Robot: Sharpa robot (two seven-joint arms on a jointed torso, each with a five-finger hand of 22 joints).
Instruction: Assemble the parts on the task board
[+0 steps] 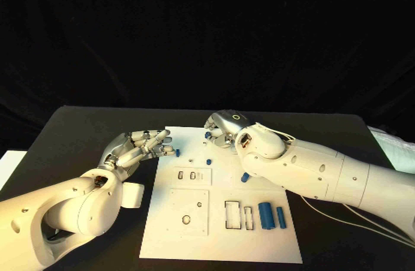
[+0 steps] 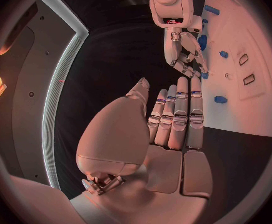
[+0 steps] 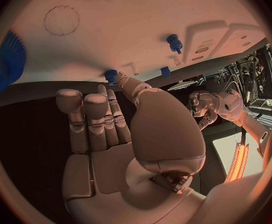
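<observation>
Right hand (image 1: pixel 226 129), fingers apart and empty, hovers at task board (image 1: pixel 190 235) far edge, small blue part (image 1: pixel 208 135) just beside; left hand (image 1: pixel 143 148) also apart, farther.

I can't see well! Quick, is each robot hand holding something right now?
Left hand: open, fingers out straight, holding nothing.
Right hand: holding nothing; its fingertips reach a small blue part.

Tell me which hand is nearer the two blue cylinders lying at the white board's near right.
Right. The right hand is at the far edge of the board, the left hand off its far left; both far from the cylinders.
</observation>
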